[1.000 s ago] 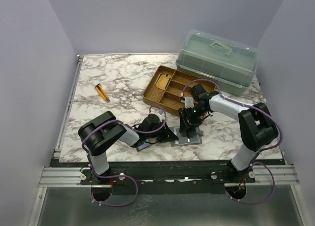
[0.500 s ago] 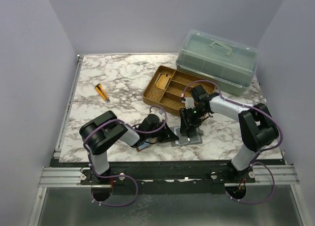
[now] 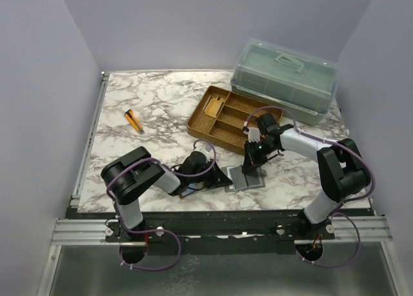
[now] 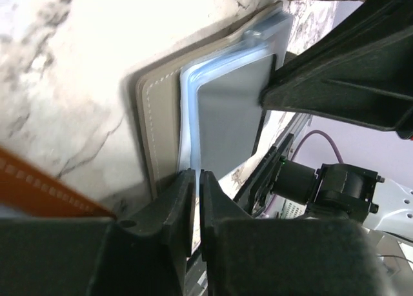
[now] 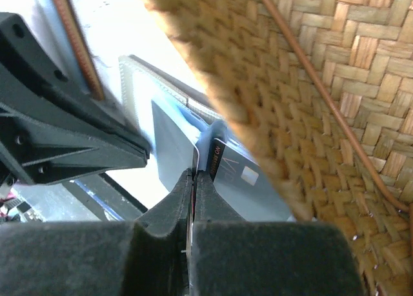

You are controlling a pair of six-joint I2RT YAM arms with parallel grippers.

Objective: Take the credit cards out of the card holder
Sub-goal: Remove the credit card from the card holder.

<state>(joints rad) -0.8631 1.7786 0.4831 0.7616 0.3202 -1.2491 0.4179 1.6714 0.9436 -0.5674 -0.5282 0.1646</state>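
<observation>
**Q:** Why is the right gripper (image 5: 193,180) clamping shut on a card (image 5: 195,162) edge?

**A:** Apparently to draw it from the blue-grey folder (image 3: 250,181). The left gripper (image 4: 195,180), pinched closed on the folder's rim, is pinning it down. The reddish-brown card holder (image 3: 189,191) is lying just beside that left gripper.

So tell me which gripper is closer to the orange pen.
Left. The left gripper lies right of the orange pen, nearer the table's front edge; the right gripper is farther right still, over the grey folder.
</observation>
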